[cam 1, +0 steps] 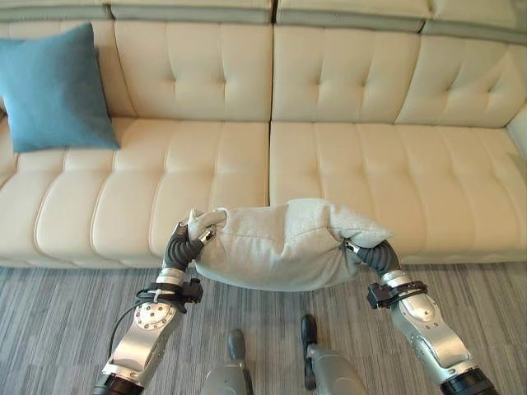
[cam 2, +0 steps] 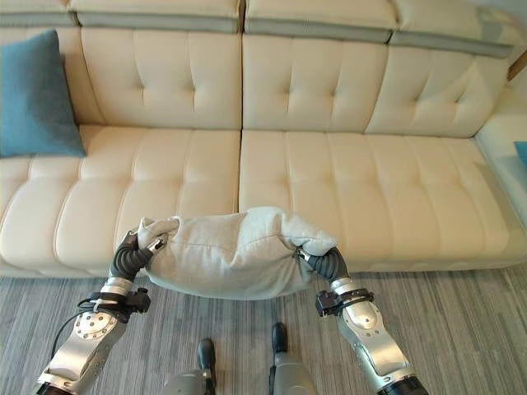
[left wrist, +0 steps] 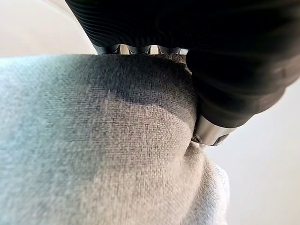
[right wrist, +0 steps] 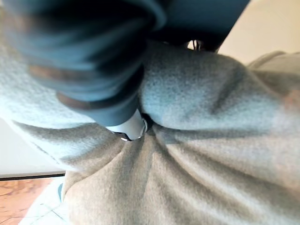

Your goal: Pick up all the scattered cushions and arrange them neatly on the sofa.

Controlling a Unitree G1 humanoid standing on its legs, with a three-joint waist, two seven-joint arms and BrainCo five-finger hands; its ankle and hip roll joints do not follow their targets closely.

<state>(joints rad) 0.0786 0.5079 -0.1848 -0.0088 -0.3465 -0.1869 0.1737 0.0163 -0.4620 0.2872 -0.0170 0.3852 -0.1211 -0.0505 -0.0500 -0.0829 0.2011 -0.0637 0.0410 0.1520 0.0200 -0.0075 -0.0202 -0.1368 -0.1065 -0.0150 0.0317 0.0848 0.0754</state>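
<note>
A grey cushion point(cam 1: 280, 243) hangs in the air in front of the sofa's front edge, held at its two ends. My left hand point(cam 1: 183, 245) grips its left end, thumb point(left wrist: 211, 133) dug into the cloth point(left wrist: 117, 154). My right hand point(cam 1: 375, 257) grips the right end, its thumb point(right wrist: 129, 129) pressed into the fabric point(right wrist: 211, 140). A blue cushion point(cam 1: 53, 90) stands upright against the backrest at the left end of the cream sofa point(cam 1: 370, 173).
The sofa's middle and right seats point(cam 2: 370, 189) are bare cream leather. Grey striped carpet point(cam 1: 66, 313) lies under my arms. At the far right a pale side section of the sofa point(cam 2: 506, 140) carries a small blue patch point(cam 2: 520, 152).
</note>
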